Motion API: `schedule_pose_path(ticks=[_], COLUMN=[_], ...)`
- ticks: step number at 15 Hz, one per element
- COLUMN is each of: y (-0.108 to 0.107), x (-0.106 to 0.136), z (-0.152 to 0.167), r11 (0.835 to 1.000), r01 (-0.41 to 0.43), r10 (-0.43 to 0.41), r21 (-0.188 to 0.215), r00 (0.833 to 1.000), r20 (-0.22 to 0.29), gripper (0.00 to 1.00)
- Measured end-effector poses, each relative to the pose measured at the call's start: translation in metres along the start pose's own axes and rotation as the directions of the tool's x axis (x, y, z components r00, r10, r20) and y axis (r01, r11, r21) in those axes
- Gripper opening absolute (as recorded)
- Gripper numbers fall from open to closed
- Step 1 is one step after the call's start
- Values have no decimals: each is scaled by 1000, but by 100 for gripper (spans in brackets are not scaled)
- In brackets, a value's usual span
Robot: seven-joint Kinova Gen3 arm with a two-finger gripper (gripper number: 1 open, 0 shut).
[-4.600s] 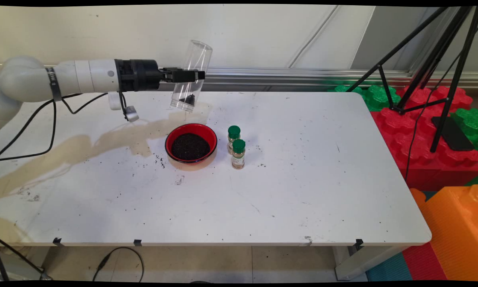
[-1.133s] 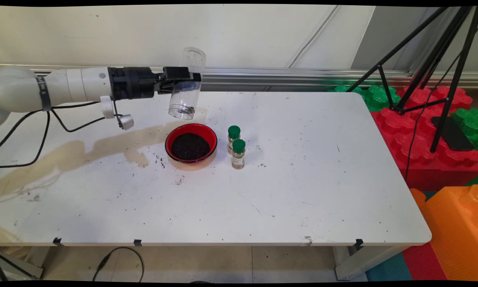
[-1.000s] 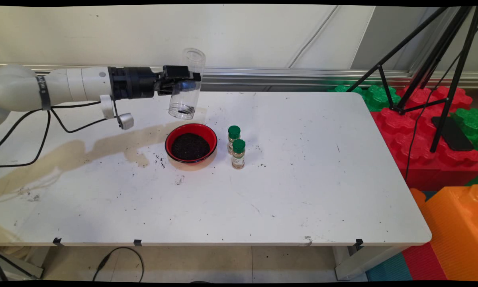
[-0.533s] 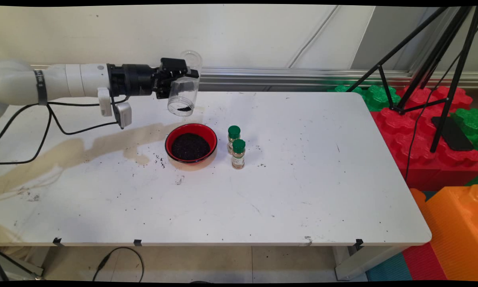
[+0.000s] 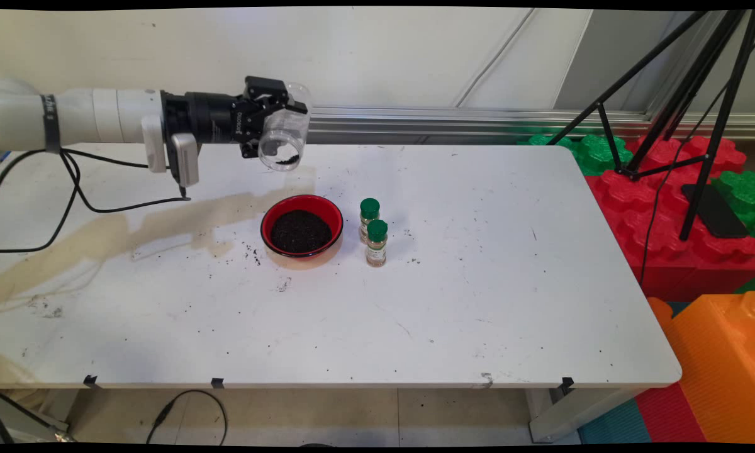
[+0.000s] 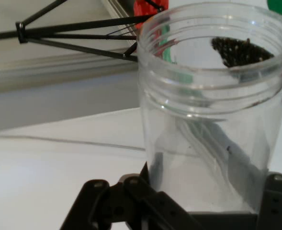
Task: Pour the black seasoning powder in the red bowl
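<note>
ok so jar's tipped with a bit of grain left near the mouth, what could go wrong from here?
1. The clear jar hangs high, roughly over the red bowl; the dark grains at its mouth could drop onto the table, where specks already lie.
2. The gripper holds smooth plastic near the base; the jar might slip or rotate.
3. Two green-capped bottles stand just right of the bowl; a low sweep could topple them.
</note>
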Motion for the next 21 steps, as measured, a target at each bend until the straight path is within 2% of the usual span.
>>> schedule_pose_path(ticks=[2, 5, 7, 9, 11, 12, 13, 14, 15, 18, 19, 21], y=[-4, -10, -14, -19, -24, -25, -28, -30, -32, -36, -38, -39], x=[-3, -8, -10, -14, -18, -19, -21, -22, -25, -30, -33, -37], z=[-4, -8, -11, -14, -16, -17, -19, -19, -20, -22, -23, -24], r11=[995, 974, 952, 911, 856, 837, 805, 783, 741, 655, 614, 547], r01=[95, 226, 303, 411, 513, 543, 588, 617, 666, 749, 783, 831], r10=[-95, -227, -304, -412, -515, -545, -591, -620, -669, -752, -786, -834], r21=[-7, -19, -28, -42, -61, -67, -73, -78, -85, -94, -99, -102], r00=[995, 974, 953, 911, 857, 838, 807, 785, 743, 659, 618, 551], r20=[-5, -11, -17, -19, -19, -18, -15, -13, -7, 3, 10, 22], gripper=[0, 0, 0, 0, 0, 0, 0, 0, 0, 0, 0, 0])
